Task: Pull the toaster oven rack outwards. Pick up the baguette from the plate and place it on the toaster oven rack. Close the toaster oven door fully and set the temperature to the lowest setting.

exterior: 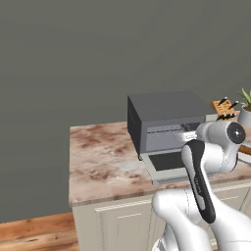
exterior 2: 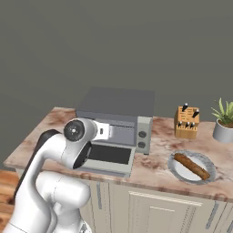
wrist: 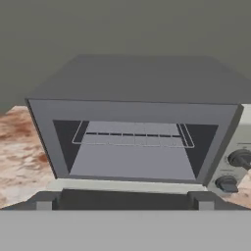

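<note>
At the near edge of the worktop (exterior 2: 150,170), the door (exterior 2: 108,157) of the toaster oven (exterior 2: 116,107) lies dropped flat, its dark glass facing up. The arm's wrist hangs just above it, pointed into the open cavity. The hand itself is hidden behind the wrist in both base views, and its fingertips cannot be made out in the hand view, so I cannot tell whether the fingers are apart or together.

Inside the cavity, the rack (wrist: 133,134) sits pushed in, level, about halfway up, its front wire running nearly the full width of the opening. Pulling it out looks like the step in hand. To do it well, the fingers should go in low and centred, close on the front wire near its middle, and draw straight toward the near side, keeping the rack level so it does not bind on the side walls.

To the right, well apart from the oven, the baguette (exterior 2: 192,166) lies across the plate (exterior 2: 179,170). Farther back stand a knife block (exterior 2: 186,122) and a potted plant (exterior 2: 224,120).
</note>
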### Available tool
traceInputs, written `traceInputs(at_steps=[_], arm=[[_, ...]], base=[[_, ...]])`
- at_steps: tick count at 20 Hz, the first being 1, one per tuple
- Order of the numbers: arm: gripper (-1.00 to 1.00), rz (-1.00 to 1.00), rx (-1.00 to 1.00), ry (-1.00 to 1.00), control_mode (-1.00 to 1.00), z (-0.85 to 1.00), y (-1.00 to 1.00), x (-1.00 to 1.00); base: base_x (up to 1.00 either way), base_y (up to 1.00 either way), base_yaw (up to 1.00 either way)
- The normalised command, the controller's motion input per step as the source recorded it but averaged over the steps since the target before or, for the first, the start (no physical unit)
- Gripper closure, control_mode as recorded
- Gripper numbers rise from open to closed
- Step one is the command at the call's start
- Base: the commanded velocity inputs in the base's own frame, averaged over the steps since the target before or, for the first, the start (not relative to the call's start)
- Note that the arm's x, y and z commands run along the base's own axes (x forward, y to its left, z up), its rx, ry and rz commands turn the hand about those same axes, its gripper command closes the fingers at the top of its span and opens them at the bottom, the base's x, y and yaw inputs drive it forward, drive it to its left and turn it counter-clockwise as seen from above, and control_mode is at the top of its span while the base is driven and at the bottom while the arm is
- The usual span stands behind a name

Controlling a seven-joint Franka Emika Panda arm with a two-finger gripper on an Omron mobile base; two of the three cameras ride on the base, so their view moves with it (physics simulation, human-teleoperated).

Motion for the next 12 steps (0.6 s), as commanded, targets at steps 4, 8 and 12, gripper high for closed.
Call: traceInputs(at_steps=[4, 8, 12], arm=[[-1.00, 0.00, 0.02, -0.09, -1.00, 0.00, -0.02, 0.00], [-1.00, 0.00, 0.00, -0.02, -1.00, -0.09, 0.00, 0.11], [-1.00, 0.00, 0.05, -0.11, -1.00, -0.03, 0.00, 0.17]], base=[[0.00, 0.00, 0.00], [0.00, 0.00, 0.00], [0.00, 0.00, 0.00]])
